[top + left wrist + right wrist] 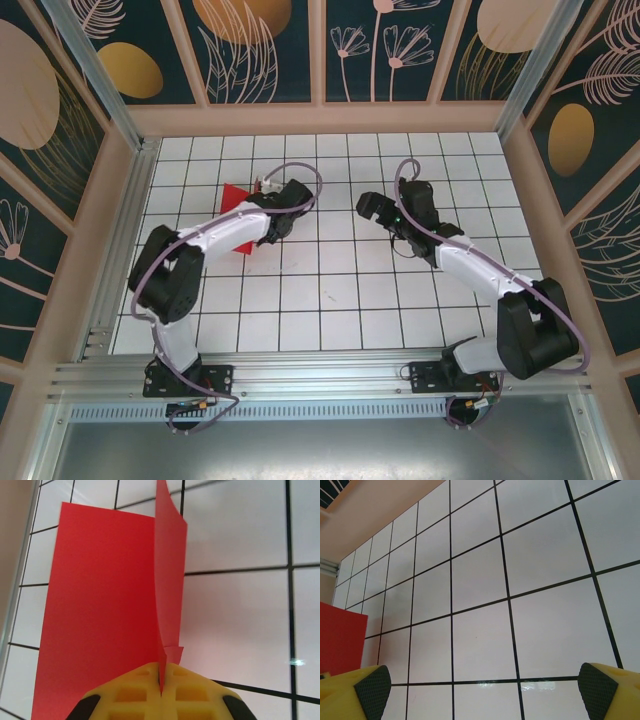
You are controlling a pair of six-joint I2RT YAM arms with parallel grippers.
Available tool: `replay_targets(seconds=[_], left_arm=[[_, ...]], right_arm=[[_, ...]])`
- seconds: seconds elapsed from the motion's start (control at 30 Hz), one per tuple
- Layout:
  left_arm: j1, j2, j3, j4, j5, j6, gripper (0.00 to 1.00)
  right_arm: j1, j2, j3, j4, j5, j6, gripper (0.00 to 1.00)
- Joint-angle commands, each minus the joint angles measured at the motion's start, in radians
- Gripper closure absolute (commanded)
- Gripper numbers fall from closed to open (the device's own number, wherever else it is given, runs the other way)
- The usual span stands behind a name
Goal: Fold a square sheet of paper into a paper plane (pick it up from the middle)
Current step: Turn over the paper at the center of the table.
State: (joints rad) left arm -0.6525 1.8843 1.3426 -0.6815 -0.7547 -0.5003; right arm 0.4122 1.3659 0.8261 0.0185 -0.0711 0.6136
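From above, the left pincer [270,205] is reaching over the red square sheet of paper [235,197] above the surface's [350,310] far left. Left wrist: its pressed-together fingers [135,690] are pinching the sheet's raised fold. Right wrist: the right pincer [485,690] is gaping wide, with the sheet at the left.

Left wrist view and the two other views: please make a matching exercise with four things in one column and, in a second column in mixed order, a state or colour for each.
Column one:
1. left pincer
2. right pincer
3. square sheet of paper
4. table

Column two:
A. white with black grid lines
B. open, holding nothing
C. shut on the paper
D. red, folded and held up in the air

Pairs: 1-C, 2-B, 3-D, 4-A
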Motion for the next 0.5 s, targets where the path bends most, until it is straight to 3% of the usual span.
replay_targets(seconds=[0.0, 0.27, 0.47], left_arm=[[-0.040, 0.081, 0.056, -0.105, -0.107, -0.034, 0.99], [-0.117, 0.198, 0.103, 0.039, 0.112, -0.010, 0.95], [-0.118, 0.262, 0.150, 0.052, 0.177, 0.005, 0.87]], right_arm=[[-0.012, -0.012, 0.000, -0.006, 0.019, 0.021, 0.01], [-0.024, 0.013, 0.010, -0.023, 0.012, 0.052, 0.03], [-0.038, 0.047, 0.027, -0.037, -0.027, 0.079, 0.07]])
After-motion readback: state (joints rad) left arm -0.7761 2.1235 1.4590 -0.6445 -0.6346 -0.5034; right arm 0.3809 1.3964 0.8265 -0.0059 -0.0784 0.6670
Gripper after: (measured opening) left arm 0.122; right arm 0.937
